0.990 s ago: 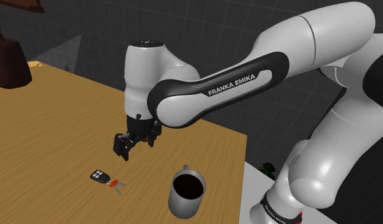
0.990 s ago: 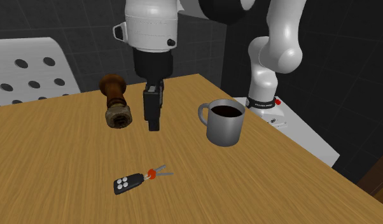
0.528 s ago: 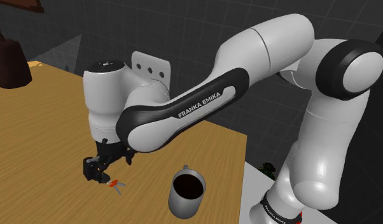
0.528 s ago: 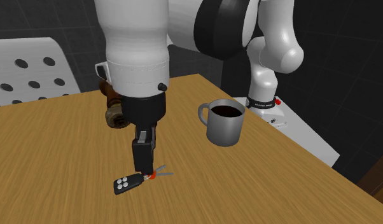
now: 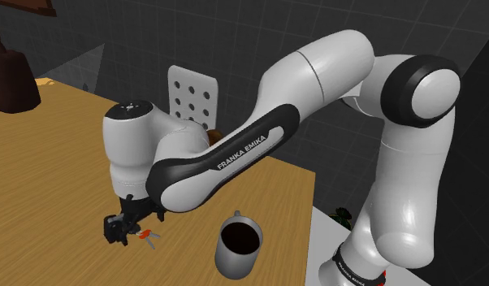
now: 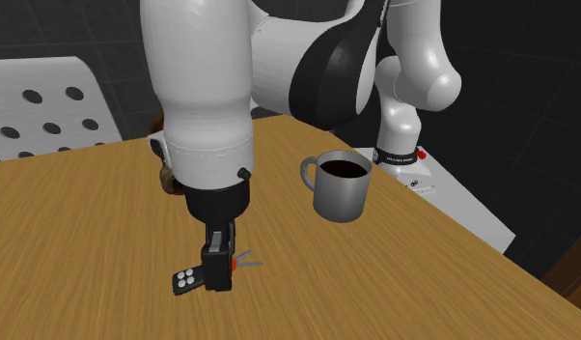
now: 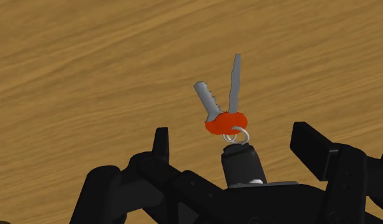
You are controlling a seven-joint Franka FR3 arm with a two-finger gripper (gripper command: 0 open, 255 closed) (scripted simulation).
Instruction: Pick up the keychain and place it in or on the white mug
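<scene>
Beyond the tabletop's far edge, at the second exterior view's left, stands a white chair back [image 6: 47, 111] pierced with round holes. Right of it, on the wooden tabletop [image 6: 86, 241], a brown wooden object [image 6: 166, 180] sits behind the arm [image 6: 204, 87], which hides most of it.

Next comes the keychain [image 6: 187, 281], lying flat on the bare wood toward the middle of the tabletop, well apart from every edge. Its black fob [image 7: 243, 167] with pale buttons lies leftmost. After it come a small metal ring [image 7: 238, 135], an orange-red tag [image 7: 226, 122] and two grey keys [image 7: 235, 83], fanned out to the right.

The gripper [image 6: 218, 272] points straight down over the keychain where the fob meets the tag. In the wrist view its two black fingers [image 7: 160, 145] stand spread, one on each side of the fob. Bare wood shows between each finger and the fob, so nothing is pinched. The keys point away from the gripper.

Further right, a grey mug [image 6: 339, 188] with a dark inside stands upright near the tabletop's edge that faces the stand. Its handle is turned toward that view's left, and it is well apart from the keychain. Past that edge, the white stand [image 6: 462, 208] carries the arm's base.
</scene>
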